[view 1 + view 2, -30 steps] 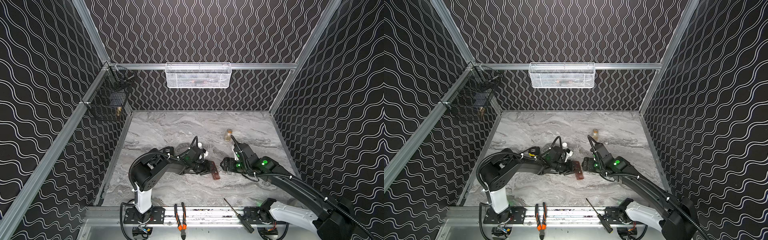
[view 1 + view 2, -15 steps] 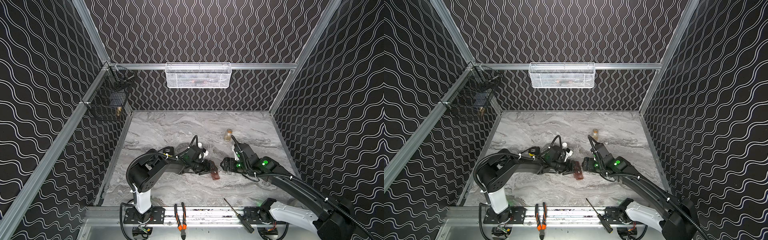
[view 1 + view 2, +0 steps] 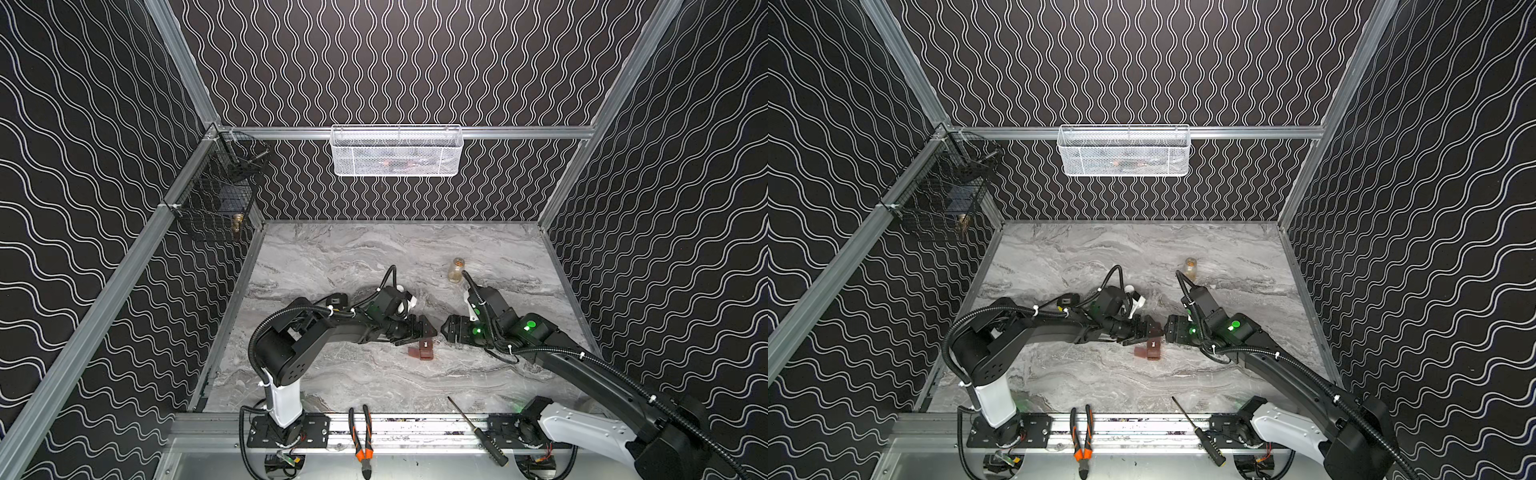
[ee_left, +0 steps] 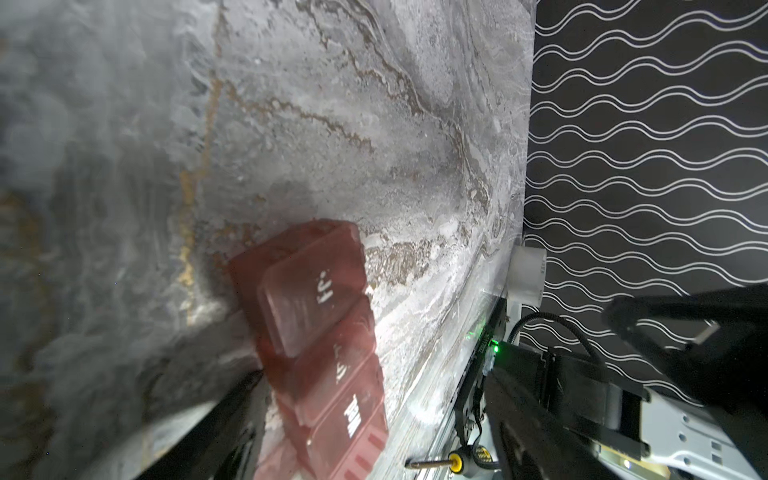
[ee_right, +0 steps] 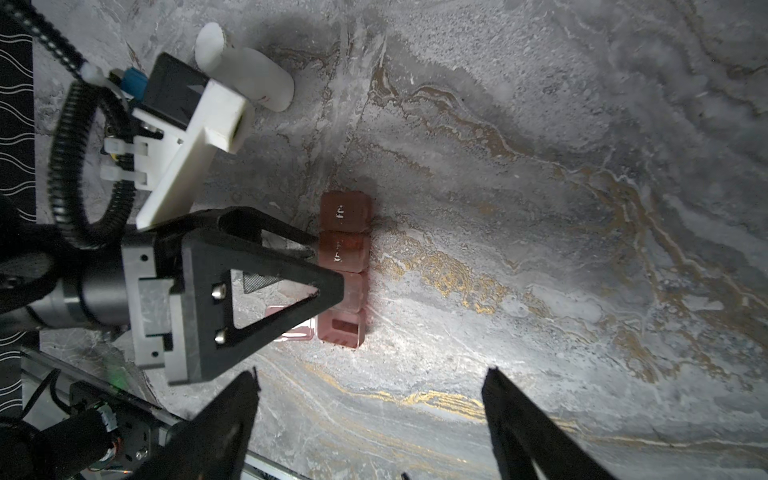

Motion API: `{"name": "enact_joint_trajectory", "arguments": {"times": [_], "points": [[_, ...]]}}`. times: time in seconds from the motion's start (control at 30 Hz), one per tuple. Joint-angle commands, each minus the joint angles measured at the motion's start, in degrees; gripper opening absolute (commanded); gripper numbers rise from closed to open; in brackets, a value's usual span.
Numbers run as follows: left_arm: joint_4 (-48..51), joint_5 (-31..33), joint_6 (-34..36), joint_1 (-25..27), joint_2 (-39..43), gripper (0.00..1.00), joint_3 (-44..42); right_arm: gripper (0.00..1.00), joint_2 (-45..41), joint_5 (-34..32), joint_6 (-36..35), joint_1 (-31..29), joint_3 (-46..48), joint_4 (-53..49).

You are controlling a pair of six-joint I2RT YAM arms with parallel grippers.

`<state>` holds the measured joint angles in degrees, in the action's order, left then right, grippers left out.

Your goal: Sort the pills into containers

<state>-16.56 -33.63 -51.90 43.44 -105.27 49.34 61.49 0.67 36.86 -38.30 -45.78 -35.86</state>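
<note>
The containers (image 5: 349,253) looked like translucent, glossy reddish plastic. The table (image 5: 540,208) had a matt, marbled stone-look surface with a fine grain.

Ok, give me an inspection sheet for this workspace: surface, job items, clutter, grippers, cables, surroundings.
Surface: grey marble tabletop, no loose pills seen.
Job's things: reddish-brown containers strip lying flat, one end lid flipped open.
Clutter: white bottle upright; small glass bottle upright; pliers and screwdriver on the front rail.
Grippers: left gripper open at the strip; right gripper open, empty.
Cables: black conduit along each arm, nothing snagged seen.
Surroundings: wavy-patterned walls; white mesh basket on back rail; black wire basket on left wall.
</note>
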Motion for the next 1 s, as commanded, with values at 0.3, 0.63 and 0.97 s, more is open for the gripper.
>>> {"name": "enact_joint_trajectory", "arguments": {"times": [0.3, 0.63, 0.97], "points": [[9.04, 4.13, 3.67, -0.27, 3.93, 0.96, 1.06, 0.87, -0.25, -1.37, 0.10, 0.02, -1.39, -1.10], [18.23, 8.36, 7.91, -0.25, 15.24, 0.98, 2.92, 0.88, -1.90, -2.21, 2.39, -0.08, -5.99, -5.09], [33.65, 23.66, 14.29, 0.17, 35.17, 0.95, 3.10, 0.86, -6.31, -6.50, 8.42, -0.02, -13.23, -11.81]]}}
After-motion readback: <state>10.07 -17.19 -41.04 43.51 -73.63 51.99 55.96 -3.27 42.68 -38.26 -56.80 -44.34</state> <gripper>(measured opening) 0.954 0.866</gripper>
